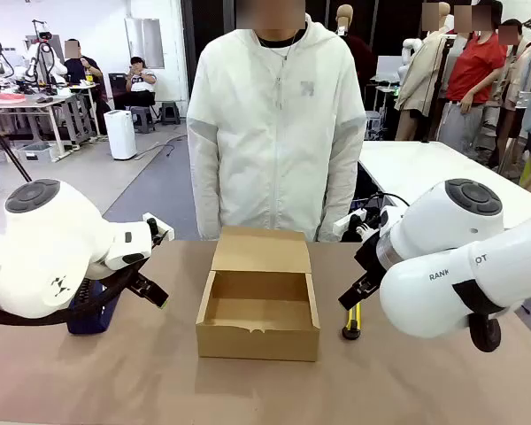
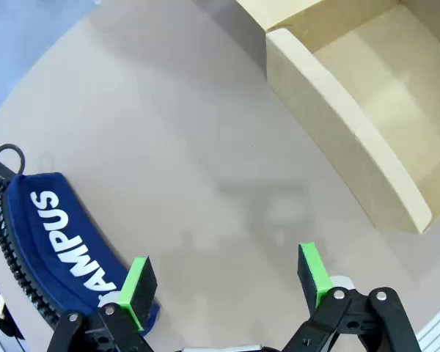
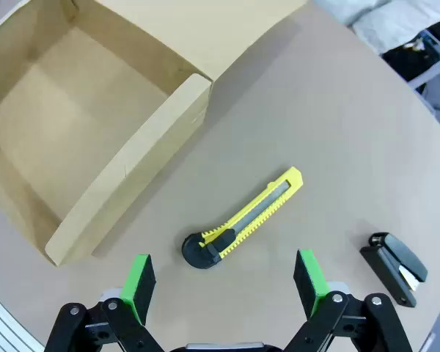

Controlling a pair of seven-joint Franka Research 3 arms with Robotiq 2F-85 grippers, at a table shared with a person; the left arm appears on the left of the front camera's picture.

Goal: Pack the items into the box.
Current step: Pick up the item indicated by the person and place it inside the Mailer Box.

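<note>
The open brown cardboard box (image 1: 258, 305) sits mid-table with its flap lid laid back; its inside looks bare (image 2: 385, 103) (image 3: 66, 125). A navy pouch lettered "CAMPUS" (image 2: 55, 249) lies on the table left of the box, partly behind my left arm (image 1: 93, 314). My left gripper (image 2: 224, 282) hovers open over bare table beside the pouch. A yellow-and-black pen-like tool (image 3: 242, 220) (image 1: 352, 323) lies right of the box, just ahead of my open right gripper (image 3: 224, 282). A small black stapler-like bar (image 3: 394, 268) rests further out to that side.
A person in a white jacket (image 1: 274, 124) stands at the far edge of the brown table (image 1: 159, 381), hands down. A second white table (image 1: 434, 173) stands behind at right. Both white arms flank the box.
</note>
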